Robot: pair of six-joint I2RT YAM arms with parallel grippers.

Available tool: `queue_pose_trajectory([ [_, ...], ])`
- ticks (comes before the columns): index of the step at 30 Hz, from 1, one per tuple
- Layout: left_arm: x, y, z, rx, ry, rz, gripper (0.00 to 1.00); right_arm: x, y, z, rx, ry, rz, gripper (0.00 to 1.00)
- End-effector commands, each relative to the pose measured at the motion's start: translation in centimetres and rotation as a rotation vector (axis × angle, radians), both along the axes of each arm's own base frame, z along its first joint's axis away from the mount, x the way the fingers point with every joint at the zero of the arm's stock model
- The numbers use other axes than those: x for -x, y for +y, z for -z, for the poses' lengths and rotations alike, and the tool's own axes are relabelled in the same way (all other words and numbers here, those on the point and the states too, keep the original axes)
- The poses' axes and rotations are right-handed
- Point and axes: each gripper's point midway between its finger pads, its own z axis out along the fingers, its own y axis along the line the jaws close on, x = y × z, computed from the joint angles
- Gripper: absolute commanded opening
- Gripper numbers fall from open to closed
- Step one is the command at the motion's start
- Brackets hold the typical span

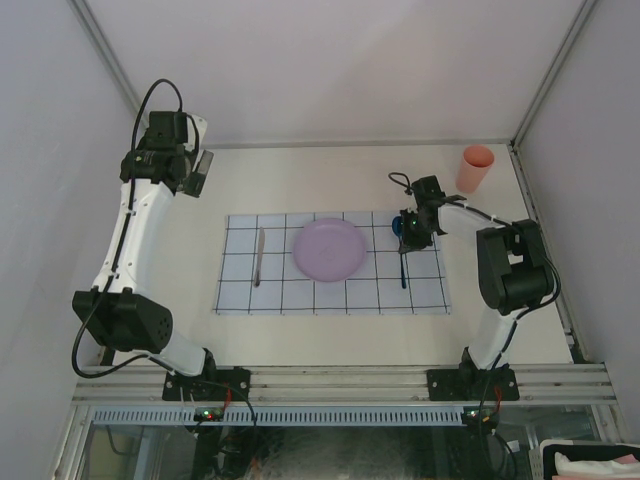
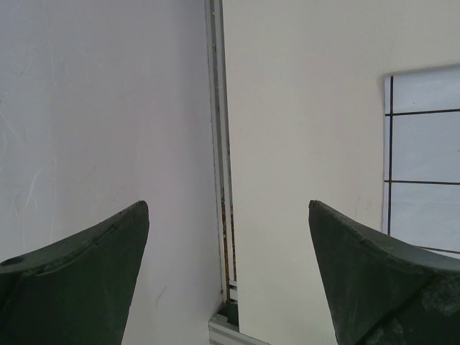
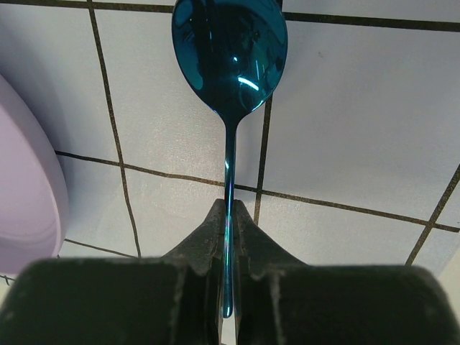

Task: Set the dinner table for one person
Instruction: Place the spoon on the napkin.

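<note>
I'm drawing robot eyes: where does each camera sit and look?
Top: high behind the robot, looking down on the off-white tabletop; both arms show.
Left wrist: faces the aluminium rail past its open left gripper.
Right wrist: looks down its right gripper, shut on a blue metal spoon.
Top and right wrist share spoon, round lilac plate.
</note>
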Motion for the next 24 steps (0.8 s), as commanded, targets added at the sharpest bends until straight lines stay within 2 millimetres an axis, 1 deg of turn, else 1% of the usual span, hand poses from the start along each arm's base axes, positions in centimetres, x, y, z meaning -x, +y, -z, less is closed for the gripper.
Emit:
queue_pose_trajectory([
  [1, 0.42, -0.02, -1.48, 0.002, -0.053, -0.003, 0.95, -0.38, 0.15, -0.11, -0.011, -0.013, -0.016, 0.0],
  [6, 0.47, 0.07, -1.55, -0.001, -0.052, -0.006, 0.95, -0.56, 0.34, -0.07, -0.02, -0.018, -0.017, 0.0],
  [18, 0.39, 0.05, -1.61, -0.001, -0.054, -0.006, 0.95, -0.18, 0.48, 0.2, -0.023, -0.002, -0.02, 0.0],
  [24, 0.48, 0.09, -1.58, -0.001, -0.054, -0.007, 0.95, -0.28, 0.27, 0.13, -0.021, -0.006, -0.022, 0.0],
])
